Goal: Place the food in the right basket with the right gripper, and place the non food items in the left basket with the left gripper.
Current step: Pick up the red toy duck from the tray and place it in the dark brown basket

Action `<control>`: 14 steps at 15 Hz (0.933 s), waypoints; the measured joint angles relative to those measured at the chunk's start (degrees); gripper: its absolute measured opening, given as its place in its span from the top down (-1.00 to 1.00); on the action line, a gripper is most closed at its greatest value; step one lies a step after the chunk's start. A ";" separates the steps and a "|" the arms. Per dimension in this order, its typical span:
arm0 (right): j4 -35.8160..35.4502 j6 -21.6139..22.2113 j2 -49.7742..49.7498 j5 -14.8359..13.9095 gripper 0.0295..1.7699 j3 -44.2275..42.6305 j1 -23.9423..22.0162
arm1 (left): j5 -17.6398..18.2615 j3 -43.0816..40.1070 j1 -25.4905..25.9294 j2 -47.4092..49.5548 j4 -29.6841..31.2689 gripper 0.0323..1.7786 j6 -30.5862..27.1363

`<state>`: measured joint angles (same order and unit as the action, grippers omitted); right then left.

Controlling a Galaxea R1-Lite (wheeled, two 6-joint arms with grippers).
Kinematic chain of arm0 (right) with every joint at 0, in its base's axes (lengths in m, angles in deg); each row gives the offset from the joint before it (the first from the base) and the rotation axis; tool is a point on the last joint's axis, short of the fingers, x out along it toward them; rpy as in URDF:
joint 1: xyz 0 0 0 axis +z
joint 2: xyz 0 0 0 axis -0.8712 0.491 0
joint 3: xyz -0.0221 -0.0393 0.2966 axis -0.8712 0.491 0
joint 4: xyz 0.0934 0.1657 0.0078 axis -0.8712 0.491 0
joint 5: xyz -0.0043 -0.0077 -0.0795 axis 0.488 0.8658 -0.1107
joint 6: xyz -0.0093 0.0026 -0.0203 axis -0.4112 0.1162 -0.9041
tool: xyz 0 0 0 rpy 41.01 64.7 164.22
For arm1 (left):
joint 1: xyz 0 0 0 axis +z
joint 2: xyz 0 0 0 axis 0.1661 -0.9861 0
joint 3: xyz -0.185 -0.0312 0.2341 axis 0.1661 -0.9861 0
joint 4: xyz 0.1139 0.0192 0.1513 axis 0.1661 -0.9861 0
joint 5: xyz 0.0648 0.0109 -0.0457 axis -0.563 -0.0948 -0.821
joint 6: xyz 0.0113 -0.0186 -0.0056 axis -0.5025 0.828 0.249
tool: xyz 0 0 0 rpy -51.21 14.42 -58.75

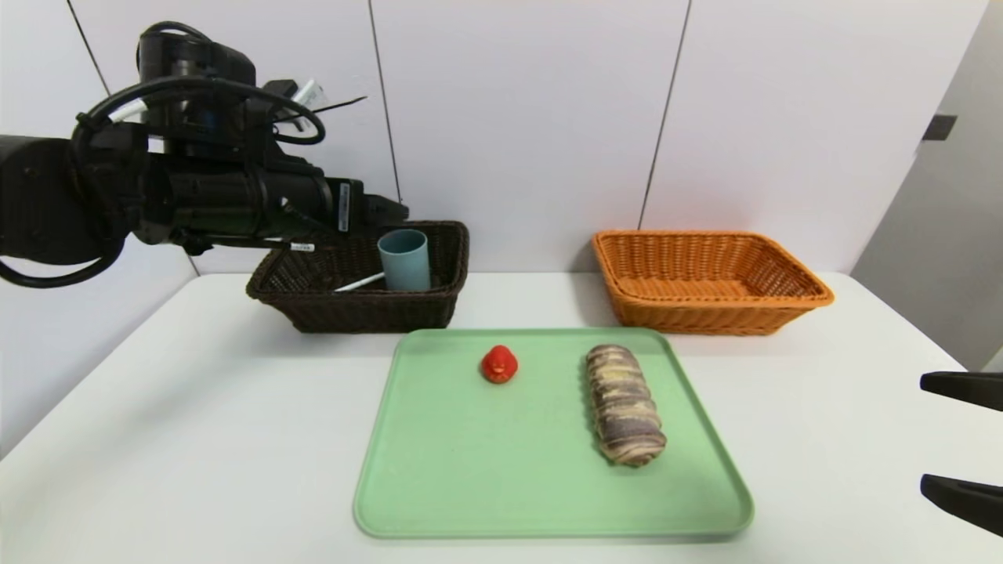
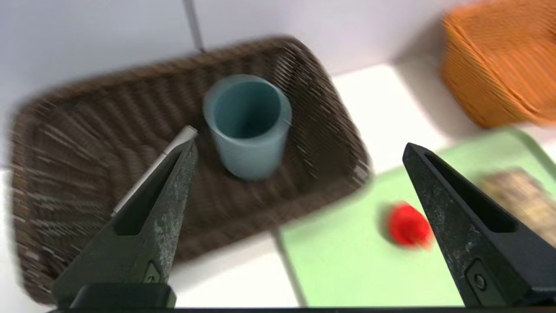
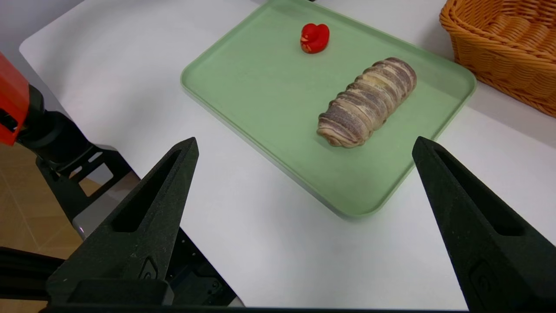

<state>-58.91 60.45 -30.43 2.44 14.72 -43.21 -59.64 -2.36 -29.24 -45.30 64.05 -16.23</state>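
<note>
Sitting in the dark basket [image 1: 356,307] are a cup [image 1: 404,259] and pen [image 1: 359,282]. Duck [image 1: 499,364] and bread [image 1: 624,404] remain on the tray [image 1: 439,501]; the orange basket [image 1: 709,313] holds nothing. Left gripper [image 2: 299,150] and right gripper [image 3: 304,150] both gape, holding nothing.

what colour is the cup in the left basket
Light blue-grey cup; the left wrist view shows it best.

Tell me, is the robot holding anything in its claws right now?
No. The left gripper is open above the dark basket, and the right gripper is open too, away from the bread.
</note>
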 joint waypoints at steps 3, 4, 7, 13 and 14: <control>0.00 0.00 0.11 0.06 -0.92 0.00 0.00 | -2.28 -4.77 -7.97 3.36 -2.10 -0.89 4.72; 0.00 0.00 0.15 0.09 -0.92 0.02 0.00 | -4.40 -5.81 -10.95 3.84 -2.65 -0.89 6.13; 0.02 0.00 0.20 0.11 -0.92 0.06 0.00 | -12.50 -7.07 -18.36 2.27 -3.04 -0.90 9.46; 0.00 0.05 -0.02 0.00 -0.92 0.61 0.00 | -24.69 -6.58 -28.00 -6.53 -2.54 -0.90 17.98; -0.06 0.07 -0.05 0.00 -0.92 0.78 0.00 | -25.06 -6.17 -28.64 -8.12 -2.40 -0.90 18.86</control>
<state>-58.97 60.53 -30.48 2.44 15.50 -43.21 -84.70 -8.53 -57.87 -53.41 61.65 2.63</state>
